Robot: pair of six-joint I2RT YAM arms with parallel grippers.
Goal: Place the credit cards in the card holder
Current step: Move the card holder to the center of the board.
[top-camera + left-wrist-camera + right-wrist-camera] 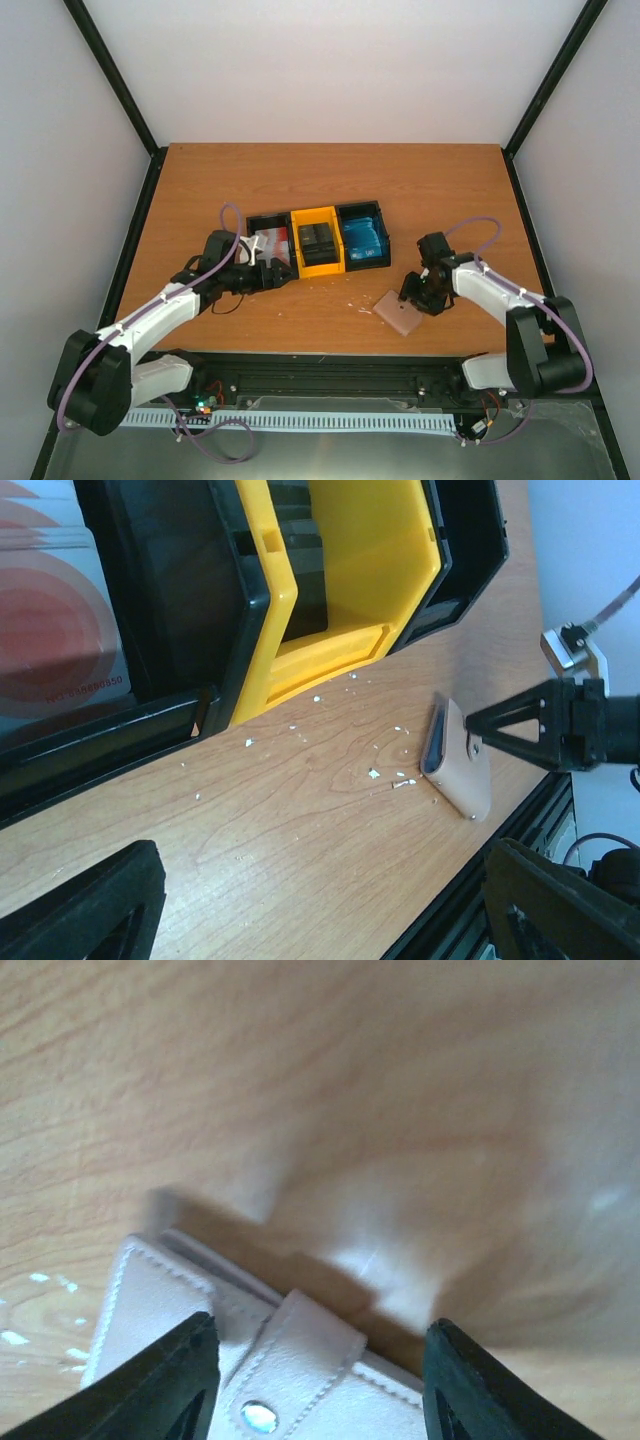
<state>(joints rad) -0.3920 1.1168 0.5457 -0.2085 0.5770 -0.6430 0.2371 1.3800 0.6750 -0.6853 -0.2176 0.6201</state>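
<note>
- Card holder (pixel 400 313) lies flat and folded on the desk (pixel 300 180), near the front edge and to the right of the row of bins. Its snap tab (pixel 312 1345) is laid over the fold, so it looks shut.
- The step in hand, as I judge it, is getting the holder open so its pockets can take the credit cards, and the tab is the part to work on.
- The right gripper (pixel 315 1370) hangs low over that tab with its fingers (pixel 170 1385) partly spread, one on either side of the tab and its round snap (pixel 259 1417). It holds nothing, and I cannot tell whether the tips touch the holder's surface.
- To do it well, close on the tab alone and peel it up and away from the snap — a pinch across the whole folded edge would only keep both leaves together.
- The holder looks light and lies loose on smooth wood, so it will probably slide or lift with the pull. The other arm could pin it down.
- The left gripper (pixel 320 910) stands wide with nothing between its fingers. It is over bare desk just in front of the black bin (pixel 110 742) holding the red-and-white cards (pixel 50 630), next to the yellow bin (pixel 340 570) — well apart from the holder.
</note>
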